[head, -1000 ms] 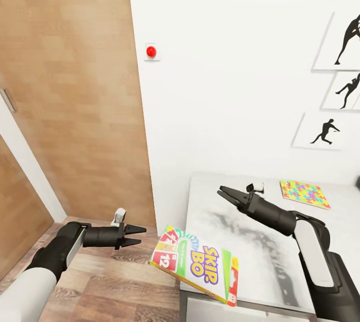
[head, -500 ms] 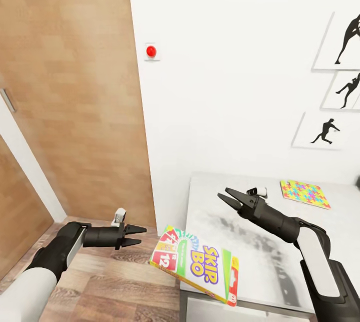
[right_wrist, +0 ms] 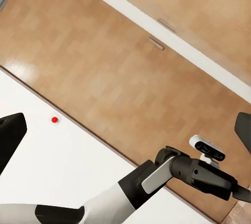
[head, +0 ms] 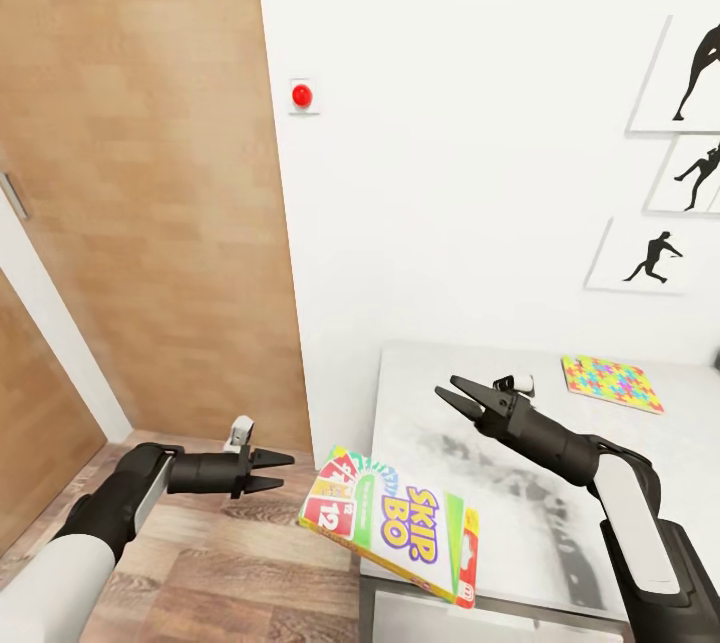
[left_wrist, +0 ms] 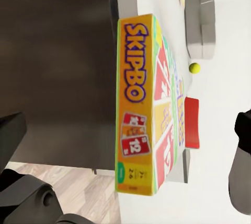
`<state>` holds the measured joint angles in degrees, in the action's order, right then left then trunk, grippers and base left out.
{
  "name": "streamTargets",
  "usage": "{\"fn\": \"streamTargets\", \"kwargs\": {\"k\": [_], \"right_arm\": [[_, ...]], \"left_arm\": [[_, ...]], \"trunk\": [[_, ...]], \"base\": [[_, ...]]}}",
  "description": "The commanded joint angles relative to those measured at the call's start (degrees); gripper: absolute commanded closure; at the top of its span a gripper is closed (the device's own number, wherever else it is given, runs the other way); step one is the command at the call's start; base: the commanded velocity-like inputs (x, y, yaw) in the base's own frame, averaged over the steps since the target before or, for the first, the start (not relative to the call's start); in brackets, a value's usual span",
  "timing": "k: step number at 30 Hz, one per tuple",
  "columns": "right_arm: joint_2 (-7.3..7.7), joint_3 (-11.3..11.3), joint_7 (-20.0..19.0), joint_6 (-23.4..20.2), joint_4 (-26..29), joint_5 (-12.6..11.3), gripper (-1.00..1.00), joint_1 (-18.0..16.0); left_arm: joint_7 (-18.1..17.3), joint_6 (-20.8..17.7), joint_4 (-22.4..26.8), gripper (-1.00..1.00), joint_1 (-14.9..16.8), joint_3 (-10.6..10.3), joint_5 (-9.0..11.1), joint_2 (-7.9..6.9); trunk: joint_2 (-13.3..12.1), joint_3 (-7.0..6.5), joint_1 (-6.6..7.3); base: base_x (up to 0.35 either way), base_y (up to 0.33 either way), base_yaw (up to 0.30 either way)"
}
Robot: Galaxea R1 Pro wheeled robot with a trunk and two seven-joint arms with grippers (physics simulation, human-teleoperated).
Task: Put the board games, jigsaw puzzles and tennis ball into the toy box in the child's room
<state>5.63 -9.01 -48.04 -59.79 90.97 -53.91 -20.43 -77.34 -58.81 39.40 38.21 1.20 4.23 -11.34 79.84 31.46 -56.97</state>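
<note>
Skip-Bo board game [head: 392, 524]: lying flat on the near corner of the tabletop [head: 520, 493], its left end poking out over the wooden floor [head: 220, 563]. In the left wrist view its orange edge faces the camera.
Left gripper [head: 280, 472]: hanging over the floor, just beside the box's overhanging end but apart from it; fingers spread wide, gripping nothing.
Right gripper [head: 447, 400]: up above the tabletop behind the box, fingers spread wide and empty, aimed toward the wall [head: 450, 173].
What just changed: over the last second the right arm has pulled back a little and dipped lower. In the last half second it barely moved, and the whole picture slid slightly, so the head camera shifted. The left arm and the box sit where they were.
What that means: the box looks set down and let go, not yet in any container, so this toy is not stowed.
Jigsaw puzzle [head: 611, 382]: a bright multicoloured sheet, flat at the far right of the tabletop, well apart from both arms.
Tennis ball [left_wrist: 194, 68]: a small yellow ball on the tabletop past the box, near a grey blocky object I cannot identify.
Toy box: I cannot pick it out with confidence here.
Next, I reckon: a fresh grasp on the overhanging end, which gives the fingers room underneath.
Risk: a nudge there could tip it off the edge.
</note>
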Motion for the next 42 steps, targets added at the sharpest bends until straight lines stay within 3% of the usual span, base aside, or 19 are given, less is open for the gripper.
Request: {"fn": "streamTargets", "kwargs": {"k": [1,42], "right_arm": [[0.0,0.0,-0.3,-0.2,0.0,0.2,-1.0,0.0],[-0.08,0.0,-0.3,-0.2,0.0,0.2,-1.0,0.0]], "left_arm": [[-0.1,-0.5,0.0,-1.0,0.0,0.0,0.1,0.06],[0.1,0.4,0.0,-1.0,0.0,-0.1,0.1,0.0]], "trunk": [[0.0,0.06,0.0],[0.0,0.06,0.0]], "base": [[0.0,0.0,0.0],[-0.05,-0.044,0.0]]}}
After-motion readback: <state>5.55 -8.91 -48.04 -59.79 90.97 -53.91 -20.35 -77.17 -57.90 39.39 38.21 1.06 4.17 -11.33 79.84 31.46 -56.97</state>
